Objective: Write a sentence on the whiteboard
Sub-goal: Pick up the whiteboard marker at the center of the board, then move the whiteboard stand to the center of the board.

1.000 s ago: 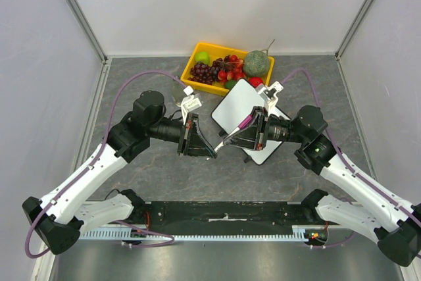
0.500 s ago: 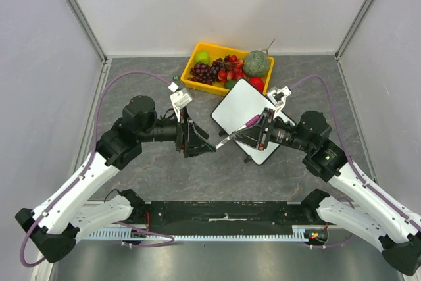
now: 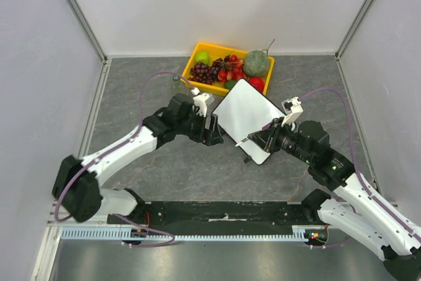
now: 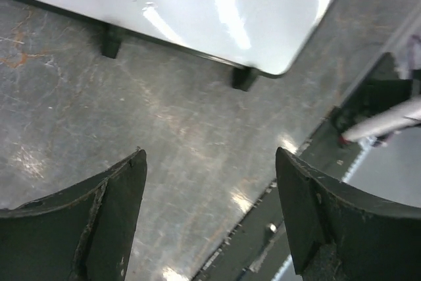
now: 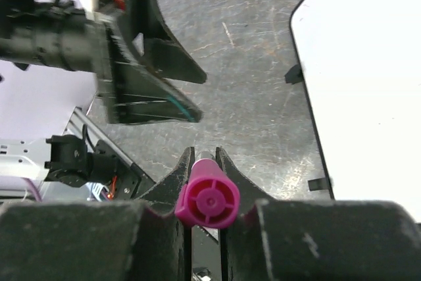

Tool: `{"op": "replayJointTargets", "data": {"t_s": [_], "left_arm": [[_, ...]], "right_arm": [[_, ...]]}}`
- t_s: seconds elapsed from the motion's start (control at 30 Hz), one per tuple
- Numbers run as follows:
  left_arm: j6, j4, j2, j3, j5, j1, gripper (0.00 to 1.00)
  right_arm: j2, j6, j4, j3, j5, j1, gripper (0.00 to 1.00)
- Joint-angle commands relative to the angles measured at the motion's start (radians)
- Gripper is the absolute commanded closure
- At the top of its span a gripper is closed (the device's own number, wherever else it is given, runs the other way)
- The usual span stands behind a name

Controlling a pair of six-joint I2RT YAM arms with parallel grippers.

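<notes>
Grey table [image 3: 131, 83] — whiteboard [image 3: 247, 113] lying flat (glossy); right end effector [image 5: 204, 156] clamps marker [image 5: 209, 201].

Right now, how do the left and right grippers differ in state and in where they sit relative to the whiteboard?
The left gripper has its jaws wide open with nothing between them, while the right gripper is shut on a magenta marker. The left gripper sits at the left edge of the whiteboard, the right gripper over its near end. Both are well above the board, which shows no writing.
</notes>
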Motion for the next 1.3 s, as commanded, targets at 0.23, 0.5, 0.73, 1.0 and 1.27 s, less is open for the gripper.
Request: {"op": "replayJointTargets", "data": {"t_s": [0.23,0.5,0.73,1.0,1.27], "left_arm": [[0.147,0.235,0.385,0.078,-0.134,0.002,0.21],[0.153,0.329,0.526,0.108,-0.203,0.0,0.26],[0.135,0.359,0.632,0.151,-0.219,0.002,0.4],[0.132,0.412,0.612,0.076,-0.203,0.0,0.79],[0.107,0.442,0.504,-0.05,-0.222,-0.012,0.98]], "right_arm": [[-0.052,-0.039,-0.092,0.052,0.085,-0.05,1.0],[-0.057,-0.052,-0.107,0.073,0.085,-0.064,1.0],[-0.057,-0.052,-0.119,0.084,0.09,-0.072,1.0],[-0.049,-0.048,-0.127,0.089,0.082,-0.076,1.0],[-0.044,-0.053,-0.127,0.093,0.068,-0.075,1.0]]}}
